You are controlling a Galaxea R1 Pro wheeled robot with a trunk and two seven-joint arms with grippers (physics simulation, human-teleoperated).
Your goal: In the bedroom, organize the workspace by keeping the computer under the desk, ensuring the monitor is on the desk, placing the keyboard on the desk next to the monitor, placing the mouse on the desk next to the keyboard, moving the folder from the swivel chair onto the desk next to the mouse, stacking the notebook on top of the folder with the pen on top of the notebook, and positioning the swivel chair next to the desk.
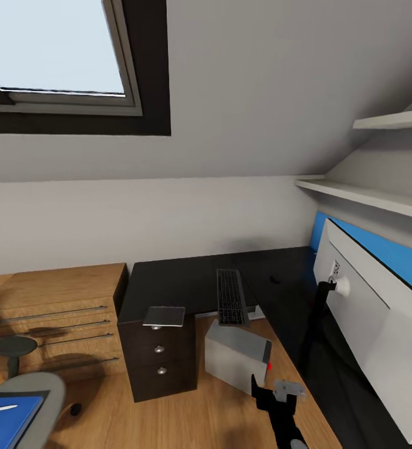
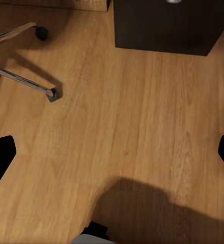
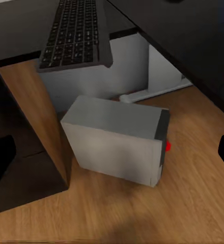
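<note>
Attic bedroom. The black keyboard overhangs the glossy surface edge, needing a nudge back. The grey computer tower stands on the floor beside the drawer unit, not yet tucked under. The blue folder waits on the swivel chair. Both grippers spread, empty. No readable writing

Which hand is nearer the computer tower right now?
Right. The right hand sits just in front of the computer on the floor, and its wrist camera looks straight at it. The left wrist camera faces bare floor beside the drawer unit and the chair base.
</note>
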